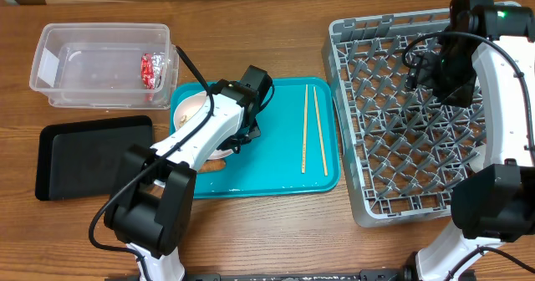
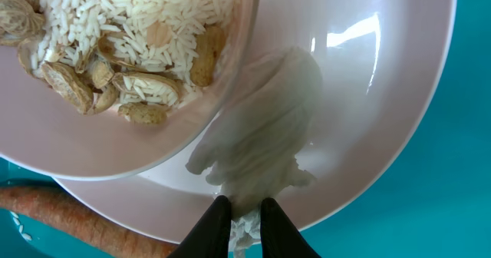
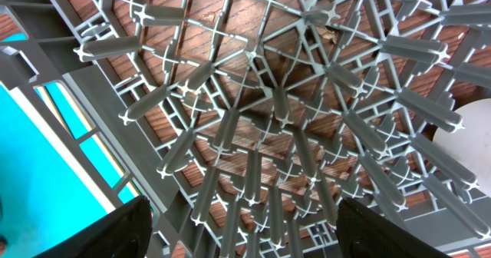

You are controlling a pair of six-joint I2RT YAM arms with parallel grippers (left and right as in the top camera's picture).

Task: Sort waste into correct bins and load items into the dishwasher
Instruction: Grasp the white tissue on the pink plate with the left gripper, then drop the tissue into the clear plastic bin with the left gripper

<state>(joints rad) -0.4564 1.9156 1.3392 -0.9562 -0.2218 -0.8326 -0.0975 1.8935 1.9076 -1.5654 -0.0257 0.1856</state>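
- Wood table point(image 1: 251, 22) under everything; teal tray point(image 1: 276, 176) in the middle, grey rack point(image 1: 376, 147) to its right, touching or just beside it.
- My left pincer point(image 2: 245, 226) is down over the teal tray's left part, fingers point(image 2: 211, 229) pressed together on the lower edge of the crumpled paper bit point(image 2: 261, 135).
- Paper bit lies on the pale plate point(image 2: 368, 81), just beside the bowl.
- Bowl point(image 2: 153, 147) sits on the plate, overlapping its left side. Inside: white rice point(image 2: 153, 4) w/ beige scraps point(image 2: 69, 85) along the near edge.
- Carrot point(image 2: 69, 216) lies on the teal tray, partly tucked under the plate's near rim.
- Chopsticks point(image 1: 304, 130) lie flat on the tray's right part, roughly parallel, ends spreading a bit toward the near side, well apart from the plate.
- Clear tub point(image 1: 50, 63) at the far left of the table, red wrapper point(image 1: 151, 70) inside it, against the right wall.
- Black tray point(image 1: 92, 160) sits in front of the tub, left of the teal tray.
- My right pincer point(image 3: 242, 212) hangs over the rack's far-right area, spread wide, holding nothing; pegs and wood show between the fingers.
- White dish point(image 3: 468, 135) sits among the pegs on the rack's right side, mostly hidden by my right arm from overhead; can't tell if bowl or cup.
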